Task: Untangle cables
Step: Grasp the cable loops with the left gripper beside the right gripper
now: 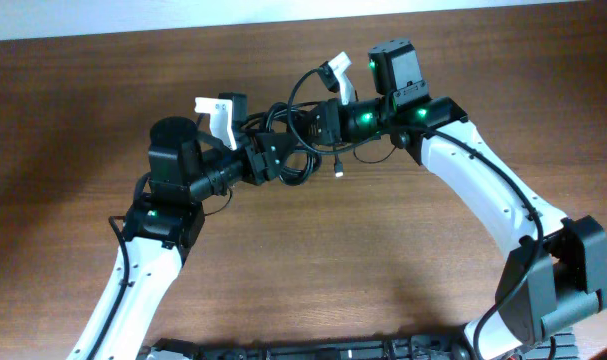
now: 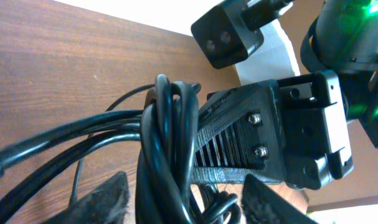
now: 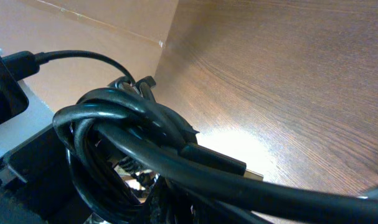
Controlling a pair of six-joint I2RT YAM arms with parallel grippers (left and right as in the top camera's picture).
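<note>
The cables (image 1: 295, 140) are a knotted bundle of black cords held above the wooden table (image 1: 383, 260) between my two grippers. A loose plug (image 1: 338, 171) hangs below the bundle. My left gripper (image 1: 276, 160) is open; in the left wrist view its pads (image 2: 185, 196) straddle the bundle (image 2: 170, 149) with small gaps on both sides. My right gripper (image 1: 315, 125) comes from the right and appears shut on the cables. Its ribbed jaw (image 2: 269, 137) presses against the bundle. In the right wrist view the coil (image 3: 114, 118) and a plug (image 3: 229, 163) fill the lower left and hide the fingers.
White handle parts stick up from the left gripper (image 1: 215, 113) and the right gripper (image 1: 339, 72). The right arm base (image 1: 563, 285) stands at the front edge. The table's back edge meets a pale wall (image 1: 183, 15). Dark equipment (image 1: 323, 350) lines the front edge.
</note>
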